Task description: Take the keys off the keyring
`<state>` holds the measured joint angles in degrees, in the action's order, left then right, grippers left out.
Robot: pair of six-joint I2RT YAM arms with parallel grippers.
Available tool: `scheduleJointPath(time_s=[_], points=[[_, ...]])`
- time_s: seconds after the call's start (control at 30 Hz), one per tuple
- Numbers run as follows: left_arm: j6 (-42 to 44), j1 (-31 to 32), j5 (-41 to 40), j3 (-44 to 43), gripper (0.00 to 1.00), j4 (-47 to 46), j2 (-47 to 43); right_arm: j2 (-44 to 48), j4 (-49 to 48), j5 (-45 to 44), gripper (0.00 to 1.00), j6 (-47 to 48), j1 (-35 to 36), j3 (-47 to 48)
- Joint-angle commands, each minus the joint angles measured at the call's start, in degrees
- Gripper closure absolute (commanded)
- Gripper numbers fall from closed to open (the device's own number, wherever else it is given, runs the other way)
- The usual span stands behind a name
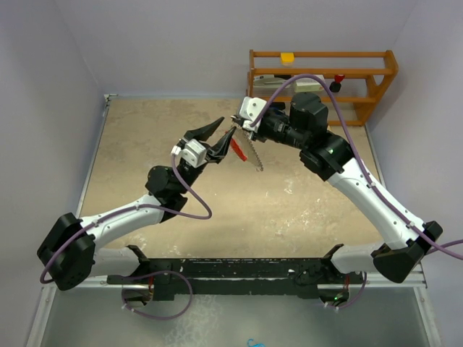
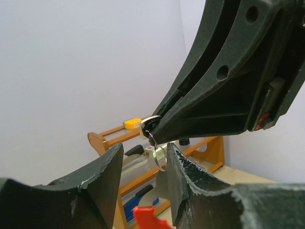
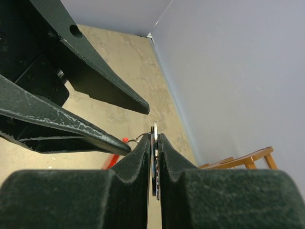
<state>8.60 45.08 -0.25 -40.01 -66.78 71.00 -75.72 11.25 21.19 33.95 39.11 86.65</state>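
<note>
**Keys pinched, keyring not yet off**

The right gripper is closed tight on the keys, held in mid-air above the table. The keyring dangles just below it. The left gripper stands half open and empty, its fingers either side of a small wire loop. The separating step is in hand. Next the left gripper probably needs to close squarely on the loop or keyring, then pull away from the keys.

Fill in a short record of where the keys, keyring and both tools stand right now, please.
Right tool: shut on the keys, held edge-on between its pads
Left tool: open, fingers either side of a small wire loop
Keyring: red and silver arc dangling from the right tool's grip
Status: keys not yet off
Background: wooden rack at the table's far right
</note>
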Motion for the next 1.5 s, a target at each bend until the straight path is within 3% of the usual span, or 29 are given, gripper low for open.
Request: scheduleJointPath(time_s=[0.0, 0.37, 0.47, 0.93, 1.47], points=[[1.3, 0.1, -2.5, -2.4, 0.63, -4.0, 0.5, 0.7, -3.0, 1.2, 0.88, -0.8, 0.4, 2.7], [1.7, 0.1, -3.4, -2.3, 0.68, -3.1, 1.1, 0.7, -3.0, 1.7, 0.91, -0.7, 0.5, 3.1], [2.0, 0.1, -3.2, -2.1, 0.68, -2.6, 1.1, 0.6, -2.7, 2.0, 1.0, -0.7, 0.5, 3.2], [4.7, 0.1, -3.0, 1.3, 0.66, -1.6, -2.9, 2.2, -4.5, 2.2, 1.0, -0.8, 0.6, 1.6], [6.5, 0.1, -3.6, -0.1, 0.68, 0.6, -1.0, 2.6, -4.9, 3.0, 1.0, -1.2, 0.6, 1.7]])
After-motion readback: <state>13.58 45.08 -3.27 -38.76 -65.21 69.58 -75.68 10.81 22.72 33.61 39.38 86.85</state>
